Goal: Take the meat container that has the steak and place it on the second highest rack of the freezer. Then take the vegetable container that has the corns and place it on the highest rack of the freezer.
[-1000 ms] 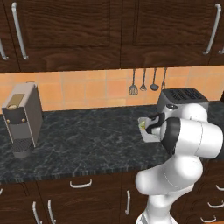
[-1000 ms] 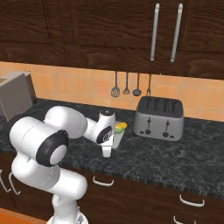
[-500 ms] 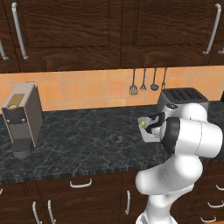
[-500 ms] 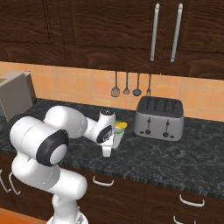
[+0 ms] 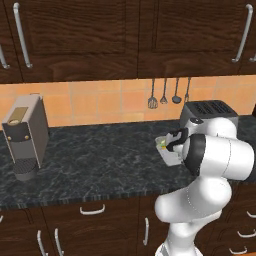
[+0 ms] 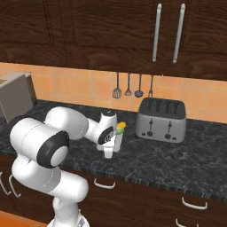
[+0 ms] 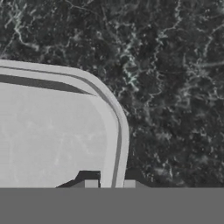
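At six o'clock in the hand view, the end effector (image 7: 110, 184) has its tips pinched on the rim of the vegetable container (image 7: 52, 131), which sits on the dark counter (image 5: 100, 160) holding the corns (image 6: 119, 127). Judging from this, the lift and the carry to the freezer's highest rack are not yet done; whether the steak tray was placed cannot be told.

Black marbled surface (image 5: 100, 160), pale grey vegetable container (image 7: 52, 135), silver toaster (image 6: 160, 119), orange tile backsplash (image 5: 100, 102), dark brown cabinets (image 5: 80, 35).

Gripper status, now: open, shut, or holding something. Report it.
Gripper: shut on the rim of the short, shallow grey vegetable container, one fingertip each side of the wall, on the dark speckled stone counter.
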